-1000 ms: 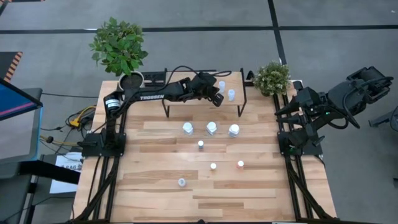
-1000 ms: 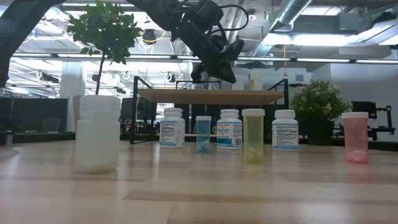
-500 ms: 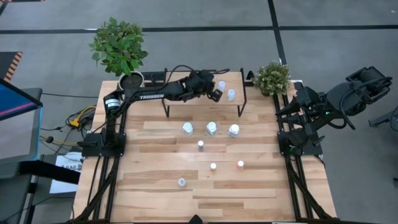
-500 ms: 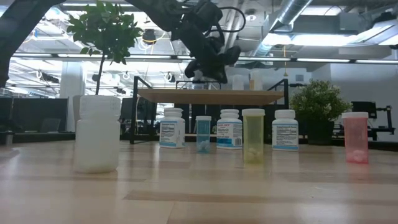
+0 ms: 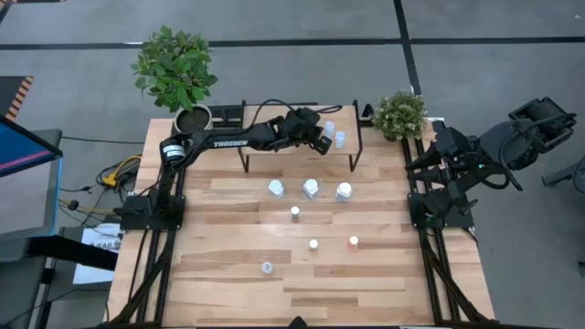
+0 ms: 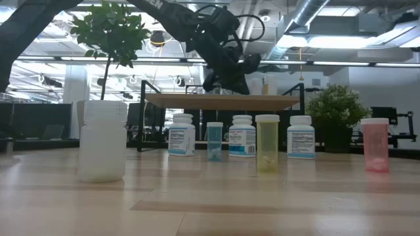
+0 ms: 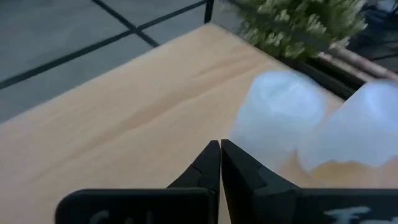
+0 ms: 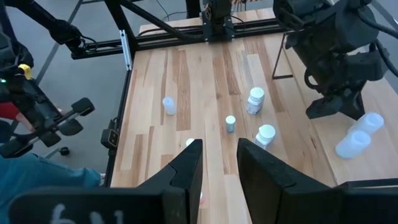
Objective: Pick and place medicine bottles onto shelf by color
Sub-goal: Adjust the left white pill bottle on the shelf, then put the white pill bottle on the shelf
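Observation:
The shelf (image 5: 292, 137) stands at the table's far side. Two pale bottles (image 5: 329, 128) (image 5: 340, 139) stand on its right part; they also show in the left wrist view (image 7: 280, 115) (image 7: 360, 134). My left gripper (image 5: 321, 139) (image 7: 220, 148) is shut, low over the shelf top, right beside them. Three white labelled bottles (image 5: 276, 188) (image 5: 312, 188) (image 5: 344, 191) stand in a row on the table before the shelf. A pale-blue one (image 5: 294, 212), a yellowish one (image 6: 267, 143), a reddish one (image 5: 353, 241) and a whitish one (image 5: 267, 268) stand nearer. My right gripper (image 8: 217, 158) is open and empty, over the table's right edge. My left gripper has its shut fingertips (image 7: 214, 152) close beside the lower side of the nearer pale bottle (image 7: 245, 140), coming slantwise from the table's left. I cannot tell whether they touch it. Both bottles stand upright on the shelf.
A tall potted plant (image 5: 174, 68) stands at the far left corner, a small bushy plant (image 5: 399, 114) at the far right, next to the shelf. The shelf's black legs (image 5: 355, 155) stand just behind the white bottles. Bare wood lies along the table's near edge (image 5: 302, 306).
My left gripper has stayed over the shelf's right part, turned about its wrist, and shifted a little toward the table's right edge, toward the two pale bottles. The bottles on the table have kept their places.

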{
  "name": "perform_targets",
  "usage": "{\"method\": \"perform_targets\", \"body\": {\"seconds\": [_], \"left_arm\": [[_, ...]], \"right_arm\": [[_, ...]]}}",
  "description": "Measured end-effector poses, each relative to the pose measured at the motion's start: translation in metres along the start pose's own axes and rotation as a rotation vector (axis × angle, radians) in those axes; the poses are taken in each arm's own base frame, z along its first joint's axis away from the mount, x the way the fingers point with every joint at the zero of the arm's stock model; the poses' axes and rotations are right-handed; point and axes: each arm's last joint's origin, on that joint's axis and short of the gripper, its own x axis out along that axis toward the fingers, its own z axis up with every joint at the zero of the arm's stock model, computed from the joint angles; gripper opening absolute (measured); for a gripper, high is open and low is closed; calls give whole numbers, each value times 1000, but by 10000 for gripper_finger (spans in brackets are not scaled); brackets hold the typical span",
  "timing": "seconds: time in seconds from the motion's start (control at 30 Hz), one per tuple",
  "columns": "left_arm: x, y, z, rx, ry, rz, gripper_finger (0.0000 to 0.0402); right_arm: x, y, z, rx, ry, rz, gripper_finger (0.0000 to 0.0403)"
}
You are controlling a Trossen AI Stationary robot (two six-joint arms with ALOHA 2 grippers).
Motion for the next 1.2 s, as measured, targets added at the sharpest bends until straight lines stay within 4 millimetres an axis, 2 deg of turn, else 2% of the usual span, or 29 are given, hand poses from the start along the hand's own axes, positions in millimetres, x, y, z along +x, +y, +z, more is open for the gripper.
{"method": "perform_targets", "body": {"seconds": [0.3,0.5,0.63,0.73,0.83,0.93,1.03,1.1,1.2], "left_arm": [[-9,-11,22,1,-69,-61,0],[-15,-17,26,17,-34,-53,0],[-29,-22,37,77,13,-3,0],[-61,-29,62,140,34,-4,0],[-99,-36,78,189,109,-29,0],[-131,-44,79,253,221,-45,0],[-172,-49,80,326,302,-61,0],[-196,-51,75,365,356,-68,0],[-221,-57,63,382,435,-56,2]], "right_arm": [[0,0,0,-7,1,-1,122],[0,0,0,-7,1,-1,122],[0,0,0,-7,1,-1,122],[0,0,0,-8,2,-1,122],[1,0,0,-8,3,-2,122],[1,1,0,-9,5,-4,122],[8,4,2,-16,22,-14,122],[15,8,4,-23,38,-23,122],[28,15,7,-35,67,-36,122]]}}
